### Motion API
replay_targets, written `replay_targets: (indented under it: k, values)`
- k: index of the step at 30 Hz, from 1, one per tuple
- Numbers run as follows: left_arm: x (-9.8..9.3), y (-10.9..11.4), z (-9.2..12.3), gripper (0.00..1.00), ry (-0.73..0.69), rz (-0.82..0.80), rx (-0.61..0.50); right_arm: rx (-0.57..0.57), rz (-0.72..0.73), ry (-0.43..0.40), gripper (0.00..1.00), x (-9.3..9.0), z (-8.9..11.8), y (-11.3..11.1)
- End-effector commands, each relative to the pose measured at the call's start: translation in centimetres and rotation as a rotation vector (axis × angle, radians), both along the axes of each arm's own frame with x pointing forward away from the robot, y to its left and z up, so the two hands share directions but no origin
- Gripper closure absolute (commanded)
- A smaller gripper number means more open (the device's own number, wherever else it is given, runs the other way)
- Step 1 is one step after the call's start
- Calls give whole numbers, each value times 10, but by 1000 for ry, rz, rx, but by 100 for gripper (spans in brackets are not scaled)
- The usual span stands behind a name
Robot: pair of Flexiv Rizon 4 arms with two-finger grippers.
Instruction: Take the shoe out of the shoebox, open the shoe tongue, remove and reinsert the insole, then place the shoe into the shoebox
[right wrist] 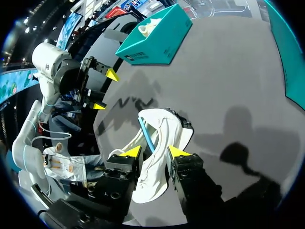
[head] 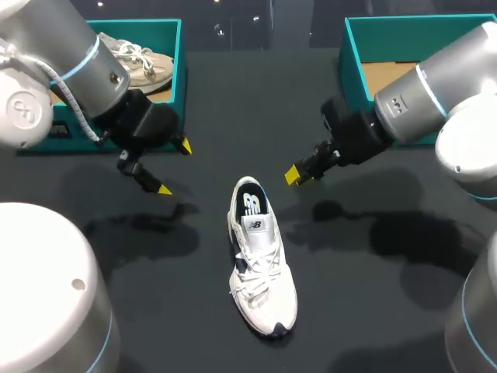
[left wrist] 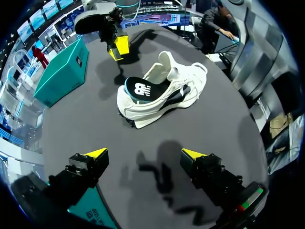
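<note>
A white shoe [head: 261, 260] with a dark insole [head: 250, 203] inside lies on the black table between both arms, toe toward the front edge. In the left wrist view the shoe [left wrist: 164, 90] lies ahead of my left gripper [left wrist: 144, 153], which is wide open and holds nothing. In the head view my left gripper [head: 174, 167] hovers left of the heel. My right gripper [head: 293, 175] hangs right of the heel, clear of the shoe. Its fingers stand a narrow gap apart, and between them in its wrist view only the shoe [right wrist: 159, 138] below my right gripper [right wrist: 154, 151] shows.
A teal shoebox [head: 180, 74] at the back left holds another pale shoe [head: 144, 62]. A second teal shoebox [head: 353, 54] with a bare cardboard floor stands at the back right, partly behind my right arm.
</note>
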State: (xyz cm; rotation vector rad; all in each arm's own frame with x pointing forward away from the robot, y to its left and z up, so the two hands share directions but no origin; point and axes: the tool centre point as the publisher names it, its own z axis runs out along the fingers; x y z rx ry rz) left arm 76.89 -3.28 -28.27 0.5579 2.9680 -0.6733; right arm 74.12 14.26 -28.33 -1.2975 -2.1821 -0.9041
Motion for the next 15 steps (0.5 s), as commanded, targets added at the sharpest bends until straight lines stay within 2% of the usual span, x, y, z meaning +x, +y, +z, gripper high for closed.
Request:
replay_targets:
  k: [1, 6, 9, 10, 11, 12, 15]
  values:
    - [4, 15, 16, 0, 2, -18, 14, -132, 25, 39, 69, -1, 19, -12]
    - [13, 31, 27, 0, -12, -32, 32, -209, 16, 58, 70, -2, 31, -18]
    - [19, 40, 33, 0, -29, -33, 57, -253, 8, 69, 77, -3, 38, -20]
    - [21, 44, 34, 0, -38, -30, 69, -268, 4, 71, 83, -3, 40, -21]
    - [24, 47, 36, 0, -42, -33, 80, -285, 3, 79, 96, -3, 43, -22]
    - [26, 51, 38, 0, -48, -25, 88, -306, -2, 84, 100, -4, 45, -22]
    - [29, 55, 40, 0, -51, -22, 94, -394, -25, 92, 100, -5, 54, -21]
